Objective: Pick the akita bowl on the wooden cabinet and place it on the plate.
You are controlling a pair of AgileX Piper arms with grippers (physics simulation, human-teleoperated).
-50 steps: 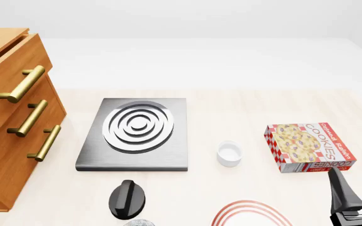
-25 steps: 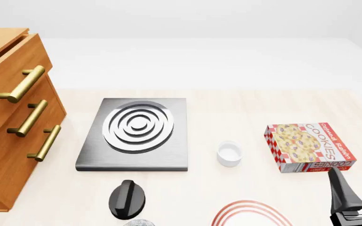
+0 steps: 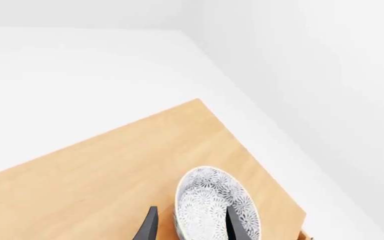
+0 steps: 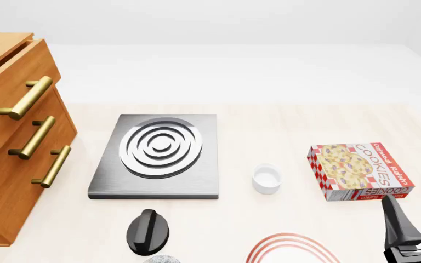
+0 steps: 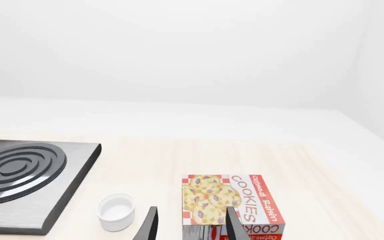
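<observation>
Grasp step in hand, judging by the left wrist view: left hand (image 3: pixel 190 227) poised over the bowl (image 3: pixel 213 206), which sits on top of the cabinet (image 3: pixel 112 170) near one corner. One dark finger (image 3: pixel 148 226) outside the bowl's rim, the other finger over the speckled inside, so the rim wall between them. Open, with a clear gap on the outer side; no pinch yet as far as can be told. Contact between the inner finger and the bowl not possible to judge from this angle.

Next move likely: close on the rim wall, lift straight up off the cabinet top, then carry across and down to the plate (image 4: pixel 291 247), seen only as red rings at the near edge of the bench (image 4: pixel 269 126) in the front view. Care needed with a thin rim pinch, since such a hold may let the bowl tilt or slip on the lift.

Right hand (image 4: pixel 415 219) low at the near right of the bench, beside the plate, open and holding nothing, pointing toward the cookie box (image 5: pixel 232 205) and cup (image 5: pixel 116 211).
</observation>
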